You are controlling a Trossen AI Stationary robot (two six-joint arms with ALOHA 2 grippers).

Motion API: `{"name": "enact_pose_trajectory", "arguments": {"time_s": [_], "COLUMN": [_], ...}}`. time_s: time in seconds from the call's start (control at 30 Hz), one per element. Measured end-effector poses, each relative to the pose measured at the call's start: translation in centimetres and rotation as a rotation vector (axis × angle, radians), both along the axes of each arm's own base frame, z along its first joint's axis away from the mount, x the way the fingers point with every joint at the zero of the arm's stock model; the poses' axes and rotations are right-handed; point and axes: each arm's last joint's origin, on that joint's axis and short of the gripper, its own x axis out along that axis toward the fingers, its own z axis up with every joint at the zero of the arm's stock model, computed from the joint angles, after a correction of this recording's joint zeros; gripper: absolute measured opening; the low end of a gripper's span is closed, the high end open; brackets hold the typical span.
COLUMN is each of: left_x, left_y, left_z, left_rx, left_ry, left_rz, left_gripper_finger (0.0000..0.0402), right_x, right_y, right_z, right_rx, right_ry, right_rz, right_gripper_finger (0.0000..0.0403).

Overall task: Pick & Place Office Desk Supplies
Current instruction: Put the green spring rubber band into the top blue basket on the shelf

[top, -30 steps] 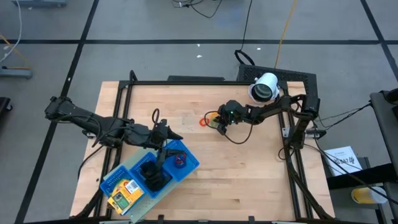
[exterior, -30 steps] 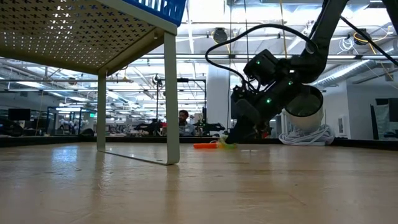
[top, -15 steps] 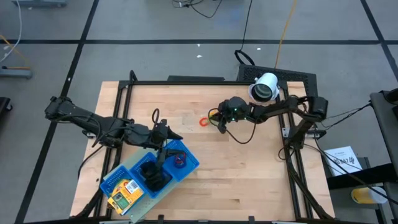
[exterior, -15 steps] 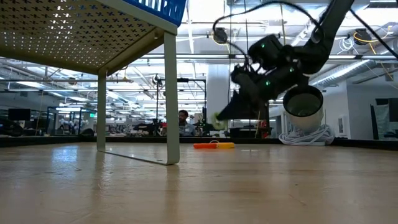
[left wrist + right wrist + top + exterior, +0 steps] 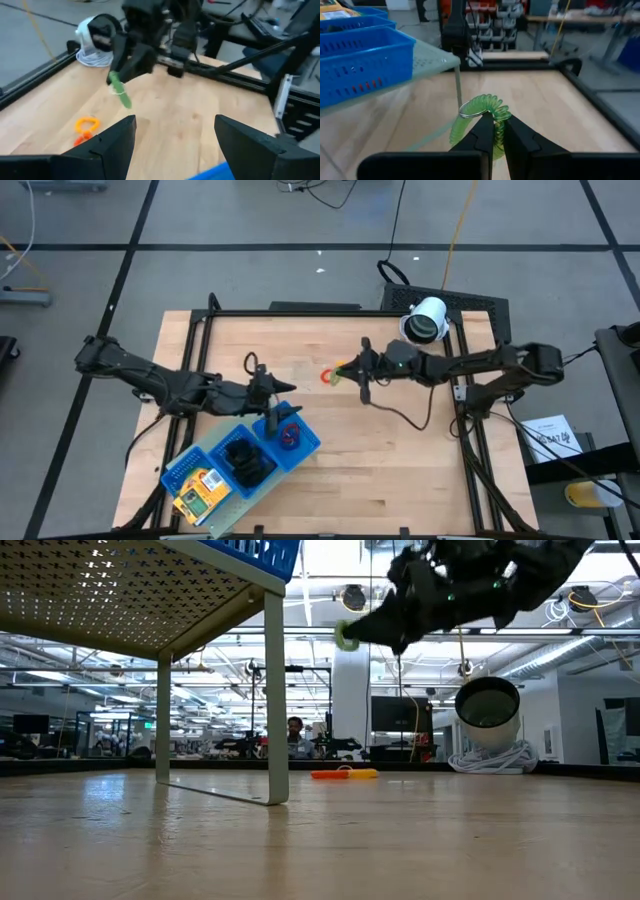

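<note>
A green coiled ring (image 5: 479, 119) is in my right gripper (image 5: 495, 131), which is shut on it above the table's far middle (image 5: 345, 369). In the low view the coil (image 5: 346, 637) hangs high above the wood. Red and orange rings (image 5: 327, 376) lie flat on the table just below and beside it. My left gripper (image 5: 175, 145) is open over the blue tray's far corner (image 5: 280, 405), touching nothing. The tray (image 5: 305, 442) holds yellow packs (image 5: 200, 490), black clips (image 5: 245, 460) and small rings (image 5: 290, 438). My right gripper pinches the green coil near its upper end (image 5: 492, 114), beside a small metal ring (image 5: 470, 109), between its two fingertips. The fingers come slanting down from the table's right. The coil is lifted clear and hangs below the fingertips, slanting (image 5: 120, 94).
The white cylindrical device (image 5: 427, 320) stands at the far right, close behind my right arm. The tray sits on a raised perforated stand with thin legs (image 5: 275, 690) at the near left. Bare wood lies between the tray and the rings.
My right gripper has risen from the tabletop by the red and orange rings, carrying the green coil well up and clear. The red and orange rings have stayed where they lay.
</note>
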Motion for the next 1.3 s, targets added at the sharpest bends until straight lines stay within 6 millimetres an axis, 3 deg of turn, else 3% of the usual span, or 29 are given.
{"name": "enact_pose_trajectory", "arguments": {"time_s": [0.23, 0.47, 0.83, 1.3], "left_x": [3.8, 6.4, 7.9, 8.4], "left_y": [0.1, 1.1, 3.2, 3.5], "left_z": [-2.0, -4.0, -5.5, -4.7], "left_rx": [0.147, 0.232, 0.179, 0.128], "left_ry": [-0.033, -0.032, -0.026, -0.134], "left_rz": [-0.006, 0.035, 0.117, 0.052], "left_gripper_finger": [0.0274, 0.0274, 0.0274, 0.0273], "right_x": [0.3, 0.4, 0.4, 0.6], "right_y": [2.4, 3.6, 4.9, 5.6], "right_z": [1.1, 1.7, 2.8, 2.4], "right_rx": [-0.119, -0.138, -0.137, -0.130], "right_ry": [-0.081, -0.139, -0.255, -0.243], "right_rz": [-0.033, -0.006, 0.030, 0.063], "right_gripper_finger": [0.0018, 0.0019, 0.0019, 0.0020]}}
